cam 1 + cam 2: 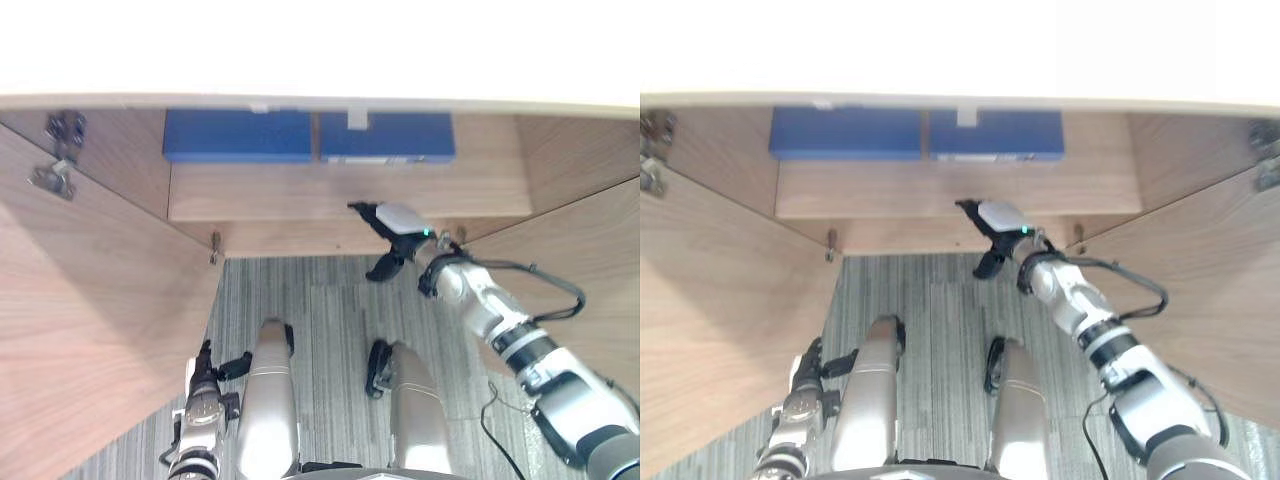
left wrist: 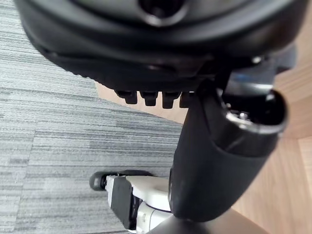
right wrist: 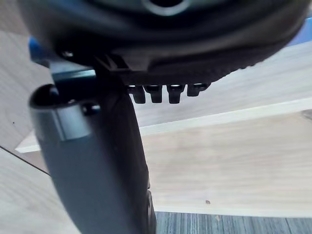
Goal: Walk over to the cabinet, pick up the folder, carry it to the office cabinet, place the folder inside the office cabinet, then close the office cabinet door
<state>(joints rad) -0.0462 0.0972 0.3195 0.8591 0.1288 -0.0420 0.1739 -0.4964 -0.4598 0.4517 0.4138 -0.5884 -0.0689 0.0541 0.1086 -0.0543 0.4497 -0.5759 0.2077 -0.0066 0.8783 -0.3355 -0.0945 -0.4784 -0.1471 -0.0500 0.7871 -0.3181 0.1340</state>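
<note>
Blue folders (image 1: 237, 136) (image 1: 386, 135), two, in the cabinet (image 1: 350, 192); right hand (image 1: 396, 226) and left hand (image 2: 146, 44) loose, empty.

A grey carpet (image 1: 330, 310) covers the floor, its fine stripes alternating pale and dark. It is laid in tiles, and a faint straight seam shows between two of them. The left hinges (image 1: 65, 128), of bright metal, sit at the upper left. The right hinges (image 1: 1265, 135) show at the far right edge.
</note>
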